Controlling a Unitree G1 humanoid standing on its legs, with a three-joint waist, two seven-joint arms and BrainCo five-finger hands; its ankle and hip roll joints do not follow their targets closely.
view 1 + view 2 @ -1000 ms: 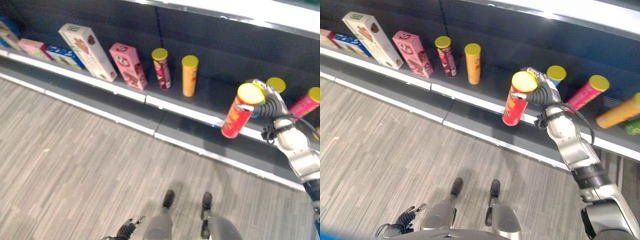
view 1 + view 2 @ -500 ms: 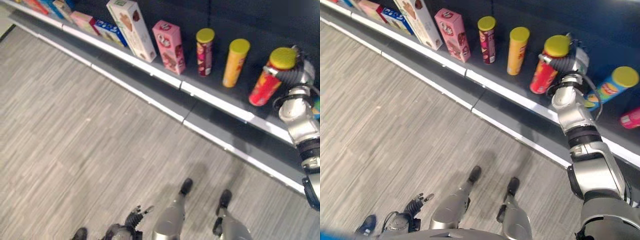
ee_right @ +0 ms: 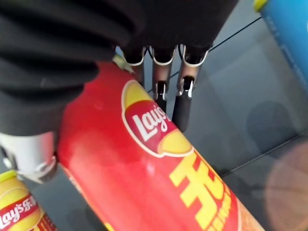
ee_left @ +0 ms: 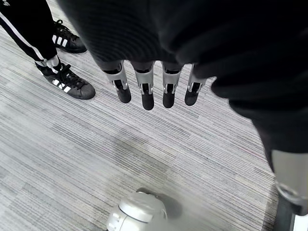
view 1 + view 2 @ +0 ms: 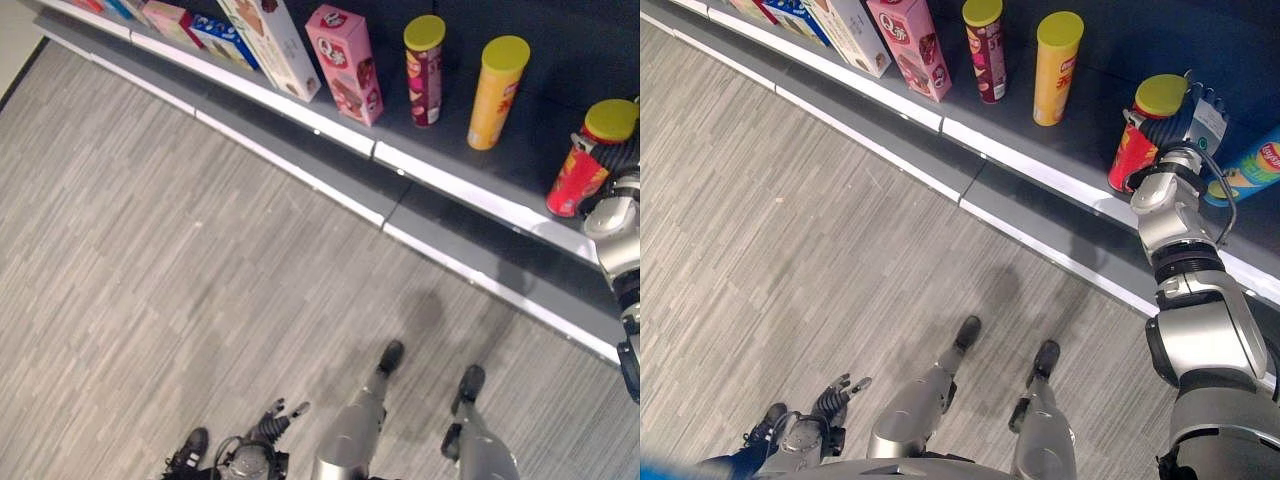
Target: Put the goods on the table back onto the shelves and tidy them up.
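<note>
Right hand (image 5: 1188, 128) has its fingers curled round the red can (image 5: 580, 168), whose base looks to rest on the shelf (image 5: 450, 185) beside the yellow can (image 5: 495, 92), so the placing step seems nearly finished and calls next for letting go.

grey wood-look floor (image 5: 150, 250), dark shelving (image 5: 560, 60)

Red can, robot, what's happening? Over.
Right hand fingers around red chip can, standing on shelf. Left hand open, low. Yellow can beside, apart.
</note>
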